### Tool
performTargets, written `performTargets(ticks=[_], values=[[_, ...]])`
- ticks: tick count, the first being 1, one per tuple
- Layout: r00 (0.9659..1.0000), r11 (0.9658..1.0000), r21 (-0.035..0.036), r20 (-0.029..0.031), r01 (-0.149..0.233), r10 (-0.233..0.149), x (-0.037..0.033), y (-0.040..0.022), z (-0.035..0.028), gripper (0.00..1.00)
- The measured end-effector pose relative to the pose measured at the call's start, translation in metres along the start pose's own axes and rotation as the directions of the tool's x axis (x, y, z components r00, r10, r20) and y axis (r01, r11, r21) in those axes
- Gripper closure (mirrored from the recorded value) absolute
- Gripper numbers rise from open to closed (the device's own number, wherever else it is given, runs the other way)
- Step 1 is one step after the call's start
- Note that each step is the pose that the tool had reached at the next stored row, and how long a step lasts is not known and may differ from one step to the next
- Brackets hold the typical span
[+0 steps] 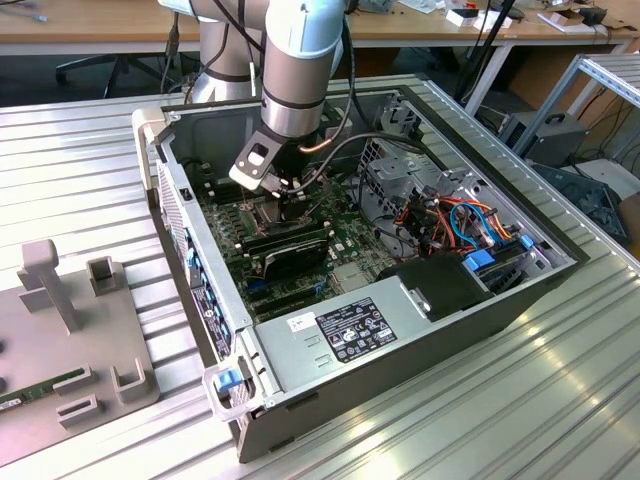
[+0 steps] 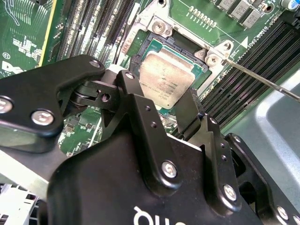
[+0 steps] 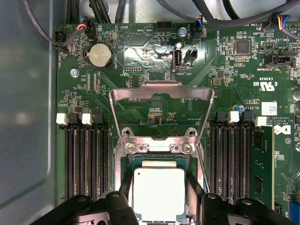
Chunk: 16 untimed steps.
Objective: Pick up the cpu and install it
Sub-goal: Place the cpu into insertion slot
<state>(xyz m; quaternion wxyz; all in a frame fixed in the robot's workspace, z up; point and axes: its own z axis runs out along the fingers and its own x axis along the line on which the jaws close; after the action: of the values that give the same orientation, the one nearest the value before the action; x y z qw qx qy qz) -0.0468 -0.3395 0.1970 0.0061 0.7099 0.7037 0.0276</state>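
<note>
Dull silver-grey chip [image 3: 158, 193] against a green circuit board [image 3: 225, 75], black memory slots [image 3: 84, 159], orange and blue cables [image 1: 465, 215].

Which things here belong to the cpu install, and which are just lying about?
Job: cpu, gripper at it, socket, open socket frame.
Idle: memory stick, coin battery, empty memory slots, power supply, coloured drive cables.

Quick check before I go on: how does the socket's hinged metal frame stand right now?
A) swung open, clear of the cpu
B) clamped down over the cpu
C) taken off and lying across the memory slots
A: in the first wrist view the hinged frame stands swung open, and the cpu shows its bare silver face with nothing over it.
</note>
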Motion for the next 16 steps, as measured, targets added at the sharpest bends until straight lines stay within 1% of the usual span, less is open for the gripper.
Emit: performTargets(ticks=[4,5,6,7,12,14,16], values=[[1.0000,1.0000,-0.0001,-0.0001,0.000,0.000,0.0000,0.0000,0.0001,0.46],[1.0000,1.0000,-0.0005,-0.0017,0.000,0.000,0.0003,0.0001,0.0005,0.45],[1.0000,1.0000,-0.0005,-0.0011,0.000,0.000,0.0002,0.0001,0.0005,0.45],[1.0000,1.0000,-0.0005,-0.0007,0.000,0.000,0.0001,0.0001,0.0004,0.39],[1.0000,1.0000,-0.0001,-0.0001,0.000,0.000,0.0000,0.0000,0.0000,0.39],[1.0000,1.0000,-0.0002,-0.0003,0.000,0.000,0.0001,0.0001,-0.0019,0.39],[1.0000,1.0000,0.0000,0.0000,0.000,0.000,0.0002,0.0003,-0.0067,0.39]])
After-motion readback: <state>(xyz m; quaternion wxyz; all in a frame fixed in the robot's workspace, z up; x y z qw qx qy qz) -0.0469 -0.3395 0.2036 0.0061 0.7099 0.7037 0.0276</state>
